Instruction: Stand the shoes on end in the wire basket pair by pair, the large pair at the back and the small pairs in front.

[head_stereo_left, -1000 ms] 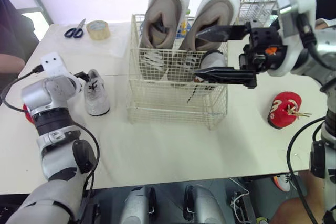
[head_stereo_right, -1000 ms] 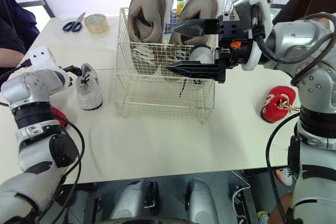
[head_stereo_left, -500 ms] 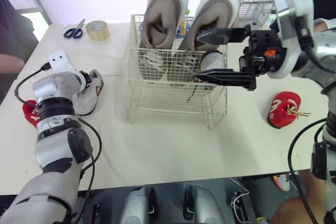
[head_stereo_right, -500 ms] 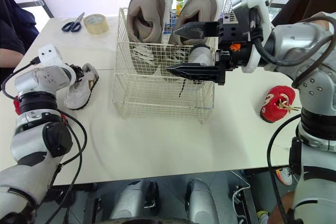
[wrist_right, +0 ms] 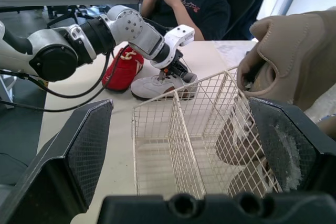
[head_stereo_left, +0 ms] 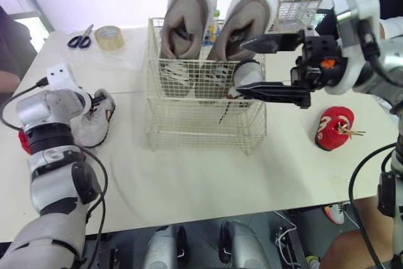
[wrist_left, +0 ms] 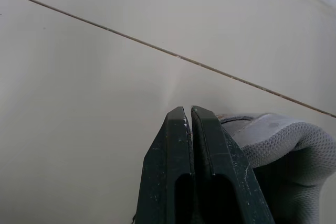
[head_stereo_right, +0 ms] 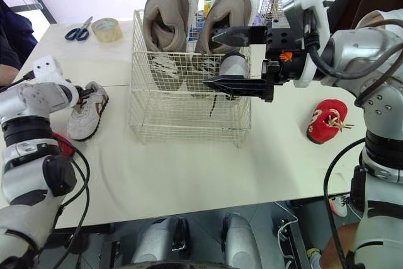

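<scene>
1. In the head views we see a white wire basket (head_stereo_left: pixel 200 102) in the middle of a pale table (head_stereo_left: pixel 189 174). A pair of large beige shoes (head_stereo_left: pixel 187 17) stands on end at its back. A small grey shoe (head_stereo_left: pixel 249 75) stands at the right end of its middle row.
2. The right gripper (head_stereo_left: pixel 240 67) hovers at that end, its black fingers wide apart above the small grey shoe.
3. A small grey mesh sneaker (head_stereo_left: pixel 94 124) lies on the table left of the basket, with the left gripper (head_stereo_left: pixel 96 99) at its heel. One red shoe (head_stereo_left: pixel 335 128) lies right of the basket, another red shoe (head_stereo_left: pixel 24 141) by the left arm.
4. In the left wrist view, we see the fingers pressed together, the sneaker just beside them.
5. The right wrist view shows us the basket between the spread fingers, and a seated person (wrist_right: pixel 194 1) behind.
</scene>
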